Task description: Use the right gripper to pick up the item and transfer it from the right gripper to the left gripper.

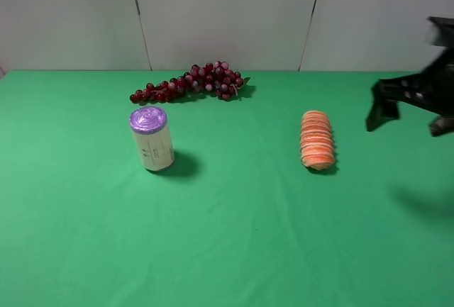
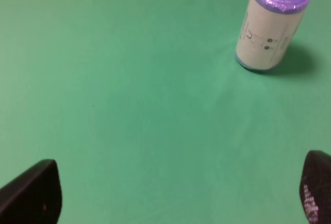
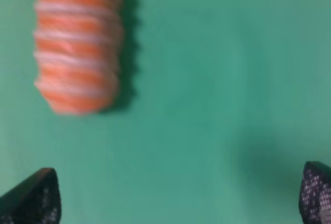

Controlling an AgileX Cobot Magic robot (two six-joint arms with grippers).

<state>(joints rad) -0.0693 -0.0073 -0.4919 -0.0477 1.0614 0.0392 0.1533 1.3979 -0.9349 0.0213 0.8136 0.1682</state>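
The item, an orange loaf-like toy with cream ridges (image 1: 317, 140), lies on the green table right of centre. It also shows in the right wrist view (image 3: 78, 43). My right gripper (image 1: 411, 117) hovers open and empty at the right edge, to the right of the item and apart from it. Its two fingertips (image 3: 33, 199) show wide apart in the right wrist view, gripper (image 3: 178, 198). My left gripper (image 2: 178, 195) is out of the exterior view. In the left wrist view it is open and empty, with its fingertips (image 2: 36, 193) wide apart.
A cream can with a purple lid (image 1: 151, 139) stands upright left of centre; it shows in the left wrist view (image 2: 271, 23). A dark red grape bunch (image 1: 189, 82) lies at the back. A white wall runs behind the green table (image 1: 234, 236).
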